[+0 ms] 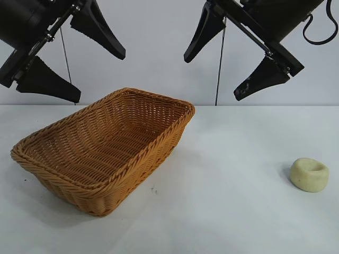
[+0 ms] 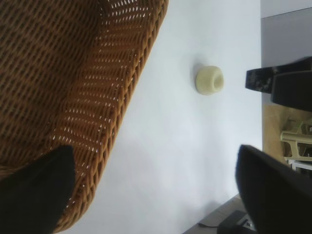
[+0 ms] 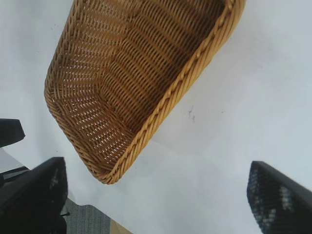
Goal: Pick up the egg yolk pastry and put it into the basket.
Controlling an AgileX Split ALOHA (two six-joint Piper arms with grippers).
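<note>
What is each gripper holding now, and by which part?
Nothing: left gripper and right gripper hang open above the table; the egg yolk pastry lies untouched.

I am looking at a bare robot test bench, a lab setup rather than a home: a plain white matte tabletop (image 1: 233, 159), a blank pale grey wall (image 1: 153, 47) behind it, and two thin dark cables (image 1: 219, 63) hanging down that wall.

Orange-tan woven basket (image 1: 106, 153), pale-yellow pastry (image 1: 309, 174)
</note>
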